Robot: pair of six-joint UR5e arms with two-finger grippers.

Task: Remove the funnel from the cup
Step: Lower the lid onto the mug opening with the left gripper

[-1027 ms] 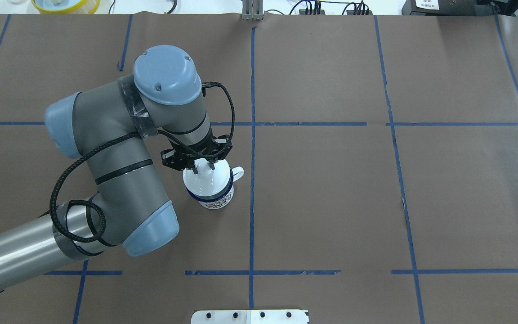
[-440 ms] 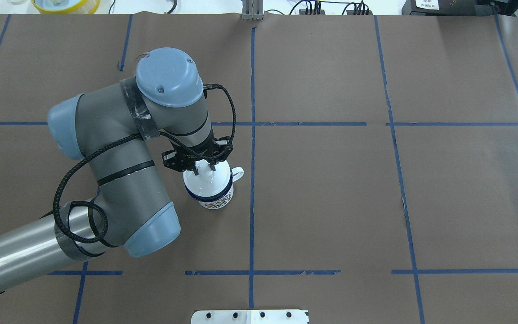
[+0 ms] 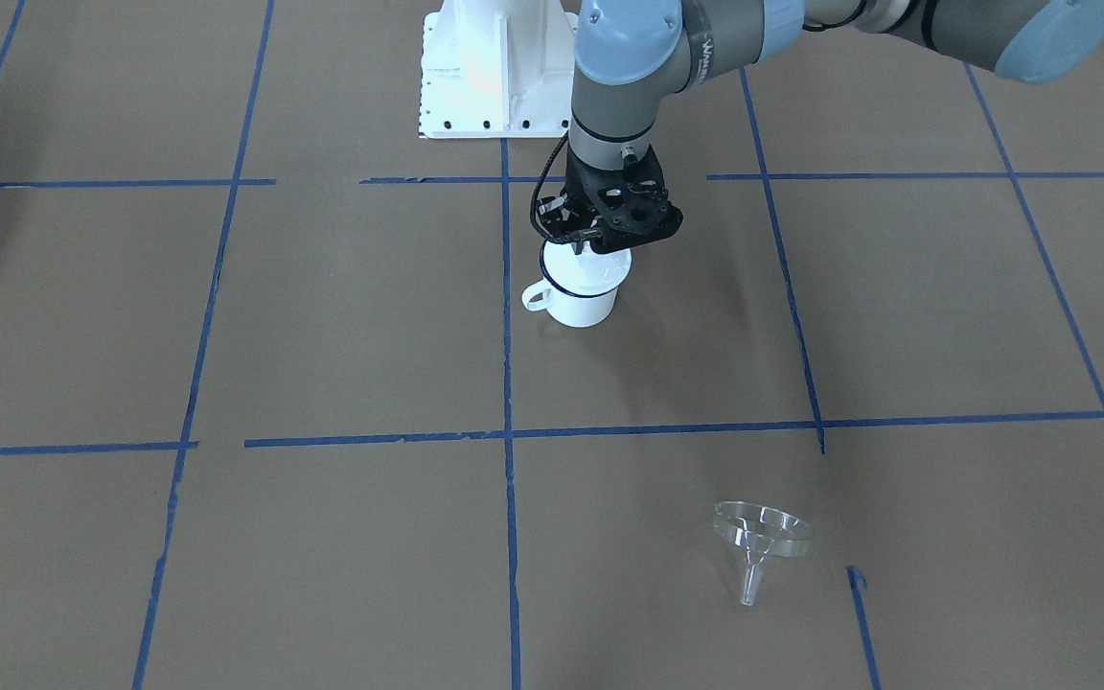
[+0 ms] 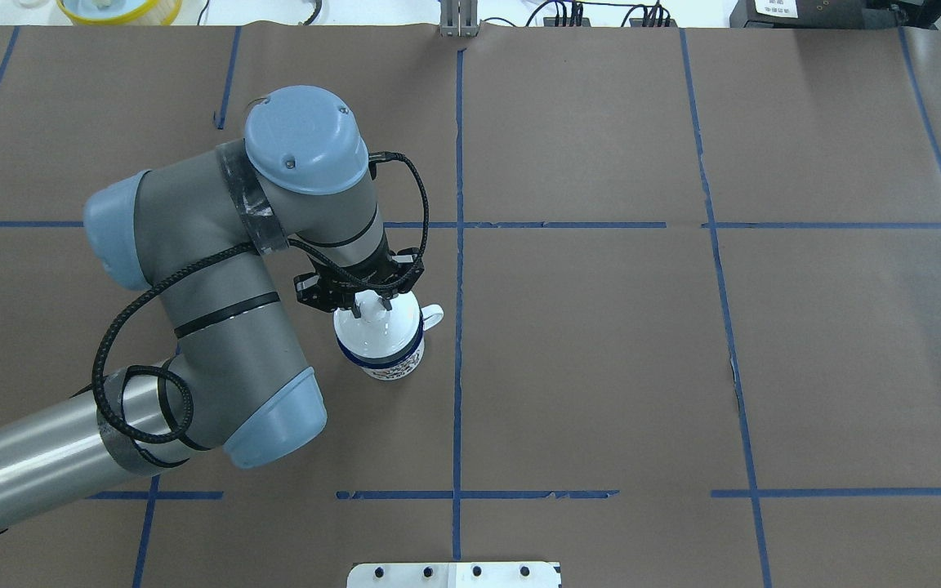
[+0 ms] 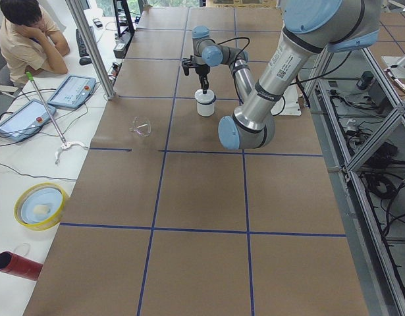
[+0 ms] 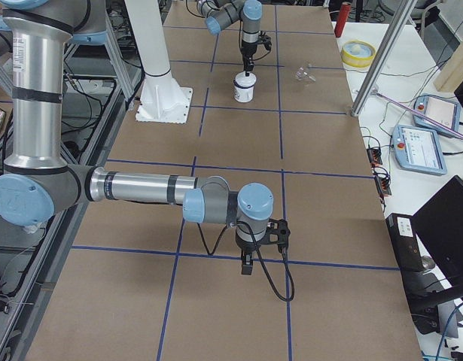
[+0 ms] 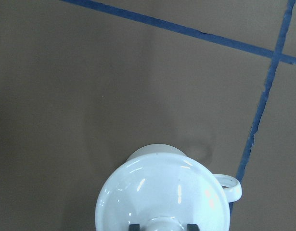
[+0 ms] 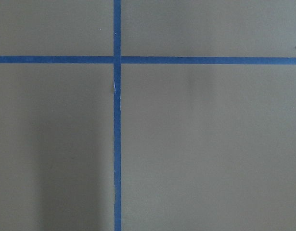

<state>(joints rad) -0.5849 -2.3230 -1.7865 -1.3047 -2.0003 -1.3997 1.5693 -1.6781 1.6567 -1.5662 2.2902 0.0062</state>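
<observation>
With the funnel (image 3: 761, 539) already out of it, the cup (image 3: 583, 299) stands upright on the tabletop (image 4: 601, 343), nearer the robot base. Funnel lies on its side well apart from the cup, on the robot's left half, spout pointing away from the robot, just beside a short blue tape mark (image 3: 856, 577). Cup has a white lid (image 7: 162, 192) covering its whole mouth. Its handle (image 7: 229, 188) sticks out toward the long blue tape line (image 4: 458, 327). Left arm (image 4: 217, 327) comes down over the cup. Left jaws are clenched on the lid's knob (image 7: 162, 224), one dark pad (image 7: 134, 226) against each side of it. Right arm (image 6: 141, 188) is over bare tabletop, far from cup and funnel. Right jaws point down well above the surface; can't tell if clenched or released. Right wrist view shows only a tape crossing (image 8: 117, 59).
</observation>
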